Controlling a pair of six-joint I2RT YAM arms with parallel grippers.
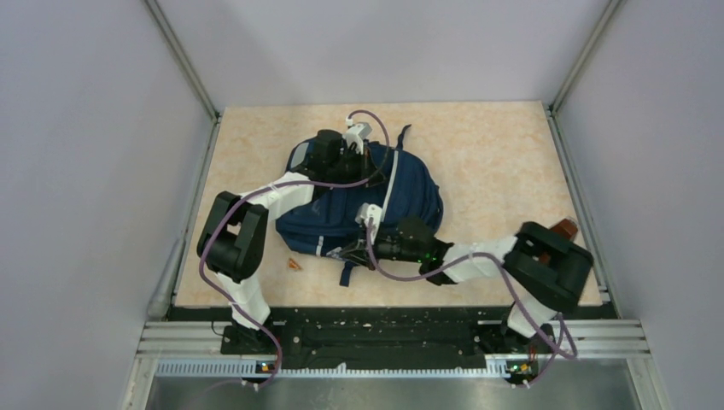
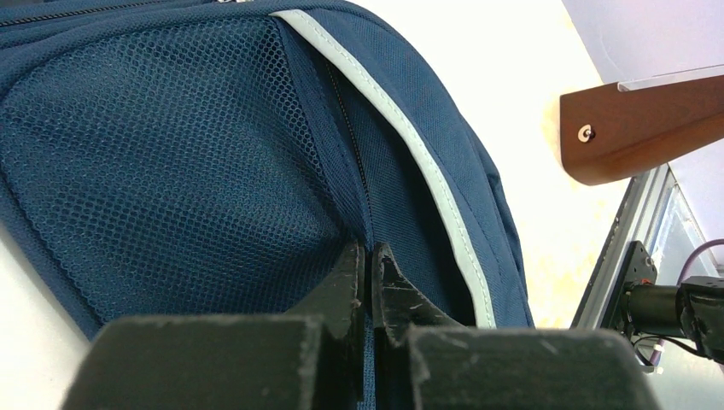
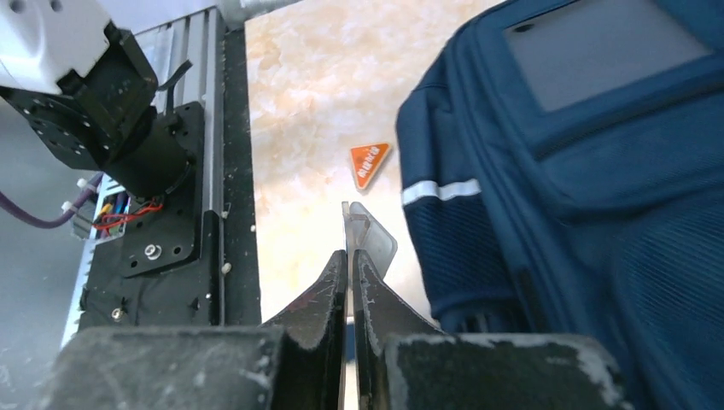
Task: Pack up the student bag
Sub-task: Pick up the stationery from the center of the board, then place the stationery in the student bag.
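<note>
The student bag (image 1: pixel 401 201), navy with pale stripes, lies flat in the middle of the table. My left gripper (image 1: pixel 354 162) is at its far end. In the left wrist view the left gripper (image 2: pixel 369 249) is shut, pinching a fold of the bag (image 2: pixel 196 154) along a zipper seam beside the mesh pocket. My right gripper (image 1: pixel 357 251) is at the bag's near edge. In the right wrist view the right gripper (image 3: pixel 350 254) is shut on a thin clear plastic piece (image 3: pixel 372 232) that sticks out past the tips, just left of the bag (image 3: pixel 589 171).
A small orange triangle (image 1: pixel 294 263) lies on the table left of the bag's near edge and shows in the right wrist view (image 3: pixel 369 162). A brown wooden object (image 1: pixel 563 229) sits at the right edge and shows in the left wrist view (image 2: pixel 640 128). Metal rails border the table.
</note>
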